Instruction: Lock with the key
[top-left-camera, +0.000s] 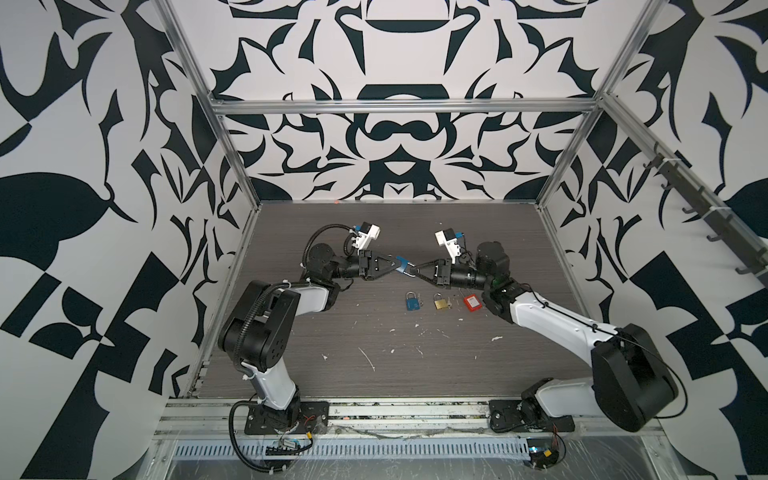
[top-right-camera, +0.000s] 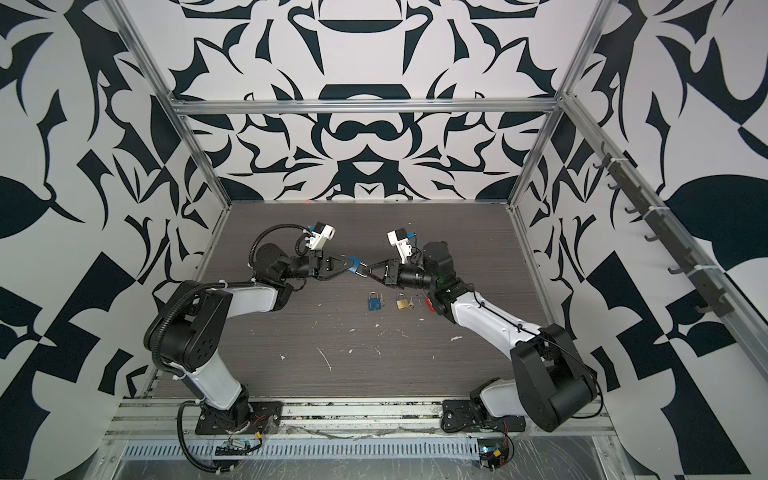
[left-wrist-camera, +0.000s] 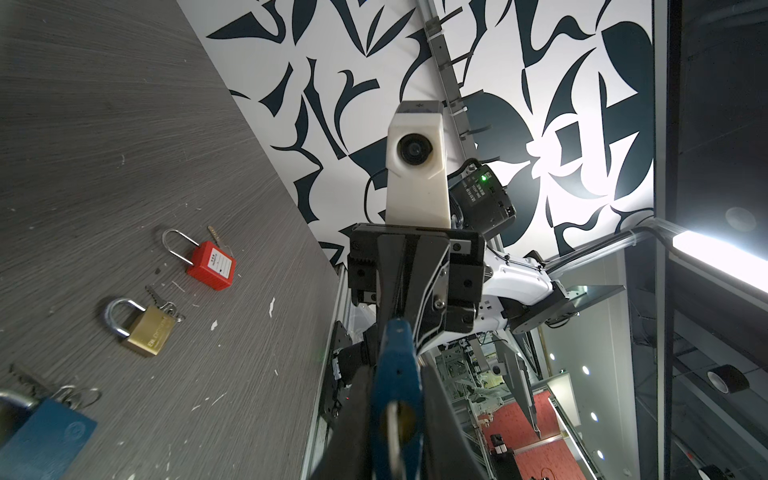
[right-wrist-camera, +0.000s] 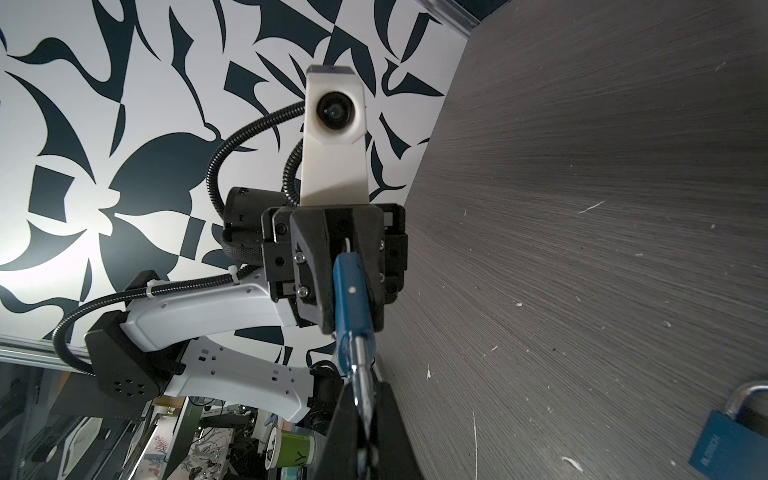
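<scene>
Left end effector clamps blue padlock; right end effector pinches its steel shackle (curved).

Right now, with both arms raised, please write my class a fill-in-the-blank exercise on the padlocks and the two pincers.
1. The held padlock, in the left pincer, is coloured ____.
2. The right pincer is shut on its ____.
3. On the table lie ____ other padlocks.
4. The brass padlock lies between the table's blue padlock and the ____ one.
Missing words: blue; shackle; three; red.
</scene>
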